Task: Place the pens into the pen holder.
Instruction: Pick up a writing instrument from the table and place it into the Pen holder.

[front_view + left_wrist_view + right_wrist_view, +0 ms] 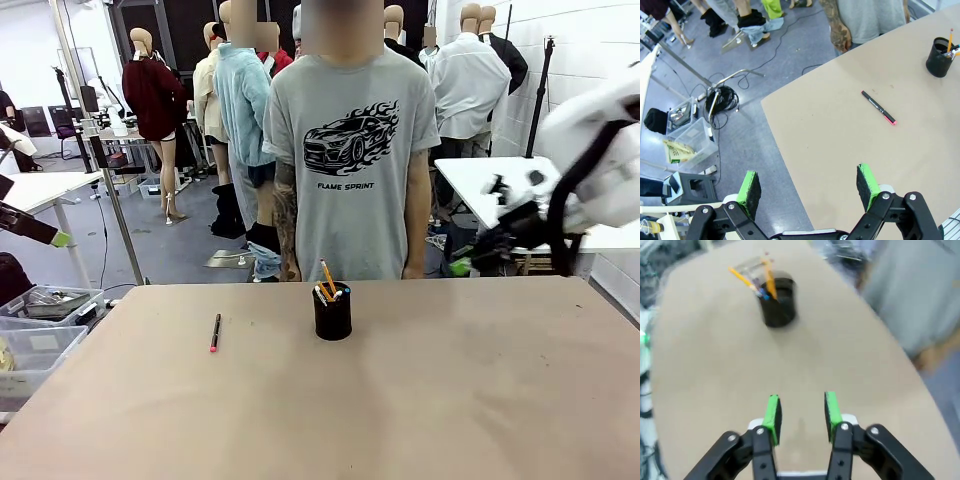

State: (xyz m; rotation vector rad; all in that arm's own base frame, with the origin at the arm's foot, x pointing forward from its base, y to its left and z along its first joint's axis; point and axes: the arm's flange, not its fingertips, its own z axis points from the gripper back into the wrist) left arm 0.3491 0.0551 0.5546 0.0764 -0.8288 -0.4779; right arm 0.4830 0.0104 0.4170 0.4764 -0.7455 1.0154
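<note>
The black mesh pen holder (332, 314) stands mid-table in front of the person, with a yellow pencil and other pens (327, 281) sticking out of it. One dark pen with a pink tip (215, 332) lies flat on the table to the left of it. In the left wrist view that pen (879, 107) lies well beyond my open left gripper (808, 185), which hangs over the table's left edge; the holder (940, 52) is far off. My right gripper (802, 415) is open with nothing in it, raised above the table short of the holder (779, 302). In the front view it (462, 266) hovers at the right.
A person in a grey T-shirt (350, 160) stands at the far edge, arms down. Clear plastic bins (687, 135) and cables sit on the floor off the table's left side. My left gripper's green pad (62, 239) shows at the far left.
</note>
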